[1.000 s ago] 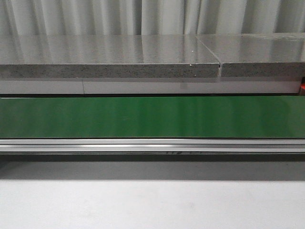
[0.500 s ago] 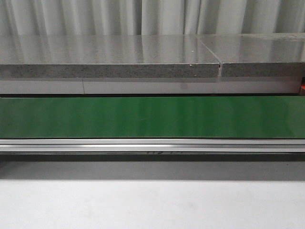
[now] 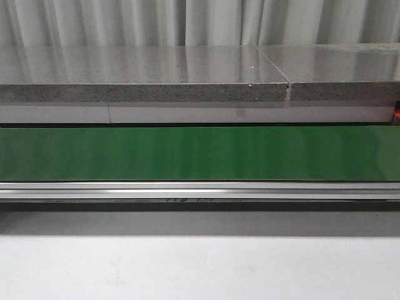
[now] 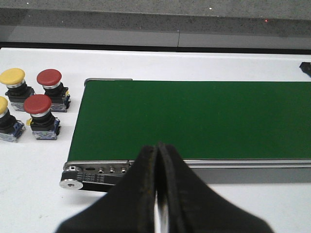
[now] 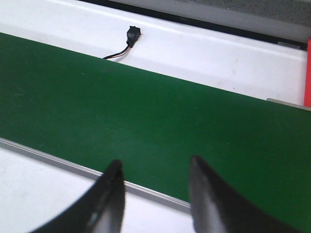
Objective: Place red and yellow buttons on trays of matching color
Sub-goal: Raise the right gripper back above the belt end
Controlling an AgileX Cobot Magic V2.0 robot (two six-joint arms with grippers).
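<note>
We find the left pincer (image 4: 156, 160) closed on nothing and the right pincer (image 5: 154, 177) open, both above the green conveyor belt (image 4: 194, 119). Two red buttons (image 4: 38, 104) and two yellow buttons (image 4: 12, 76) stand grouped on the white tabletop (image 4: 29, 165) just beside the belt's end.

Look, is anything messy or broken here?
Nothing stands out. The red buttons and yellow buttons stand upright beside the bare green conveyor belt. Only part of a red tray shows, at the right edge of the right wrist and exterior views.
</note>
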